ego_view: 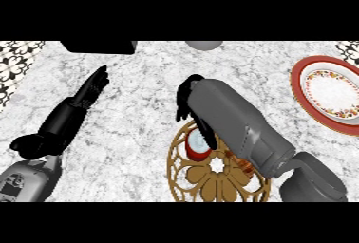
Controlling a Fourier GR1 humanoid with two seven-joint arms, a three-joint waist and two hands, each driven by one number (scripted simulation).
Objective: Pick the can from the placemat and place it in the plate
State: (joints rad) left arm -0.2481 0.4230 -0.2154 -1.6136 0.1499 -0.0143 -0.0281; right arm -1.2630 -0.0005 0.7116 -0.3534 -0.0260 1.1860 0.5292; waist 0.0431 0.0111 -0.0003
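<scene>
The can [197,145], red with a silvery top, stands upright on the upper left part of the round brown openwork placemat [219,182]. My right hand [188,97] hovers just beyond the can, its fingers hanging relaxed and not closed round it. One black digit [204,132] runs down to the can's right side. The grey right forearm crosses the placemat and hides its right part. The plate [306,85], red-rimmed with a white flowered centre, lies at the far right, cut by the view's edge. My left hand [92,89] rests at the left with straight fingers pointing away, holding nothing.
A black box-like object [98,46] sits at the counter's far edge, with a grey round object [203,45] to its right. Patterned tile [14,61] borders the marble counter at the left.
</scene>
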